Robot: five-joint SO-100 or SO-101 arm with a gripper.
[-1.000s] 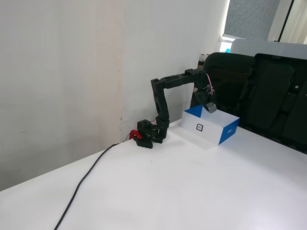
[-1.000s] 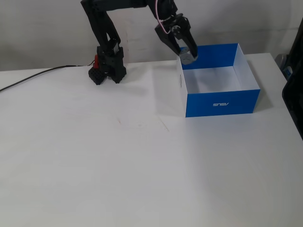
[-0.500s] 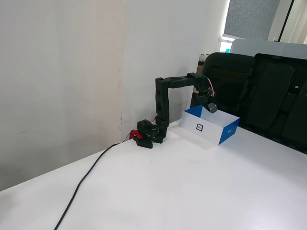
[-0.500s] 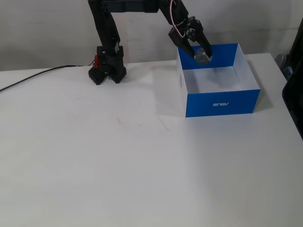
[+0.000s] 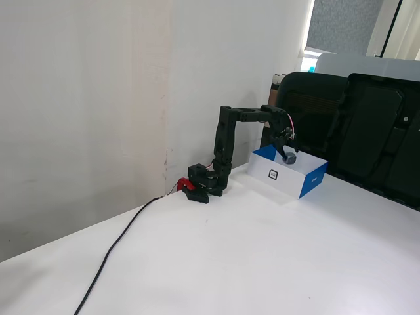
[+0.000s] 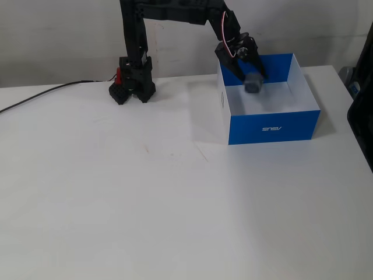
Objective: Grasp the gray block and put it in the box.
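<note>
from its base at the left, the arm (image 6: 135, 41) stands upright, then reaches level to the right and bends down over the box (image 6: 274, 125), with the gripper (image 6: 249, 76) pointing down into the opening. the gray block (image 6: 252, 83) is blurred at the gripper's tip, above the white inside of the box near its back wall. whether the jaws clasp it or have parted, and which way the cube faces, cannot be told.

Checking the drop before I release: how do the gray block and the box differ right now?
The gray block is a small cube, blurred, up by the hand; the box is far larger, open-topped and rests on the table. The block is gray; the box is blue and white. Both are boxy.
</note>
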